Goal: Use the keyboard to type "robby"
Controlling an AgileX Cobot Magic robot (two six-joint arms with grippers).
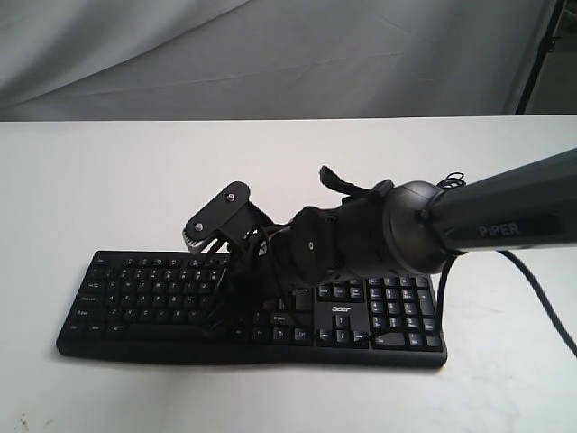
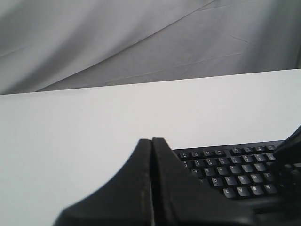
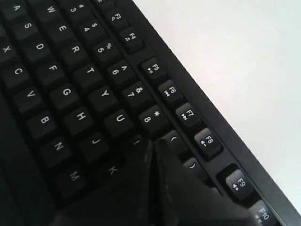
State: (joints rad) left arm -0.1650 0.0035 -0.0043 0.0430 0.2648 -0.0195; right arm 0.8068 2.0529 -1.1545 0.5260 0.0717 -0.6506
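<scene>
The black keyboard [image 1: 144, 293] lies along the near part of the white table, its "acer" logo [image 1: 340, 309] above the arrow keys. My right gripper [image 1: 219, 311] reaches in from the right over the middle of the keys. In the right wrist view this gripper [image 3: 153, 141] is shut on nothing, with its tips low over the keyboard [image 3: 80, 89] beside the I and 9 keys. My left gripper [image 2: 152, 140] is also shut and empty. It hangs off the left end of the keyboard [image 2: 235, 176], apart from the keys, and does not show in the exterior view.
The white table [image 1: 108, 180] stretches behind and to both sides of the keyboard. A grey cloth backdrop [image 1: 270, 54] hangs behind it. A black cable [image 1: 541, 293] trails from the right arm [image 1: 505, 221] over the table's right side.
</scene>
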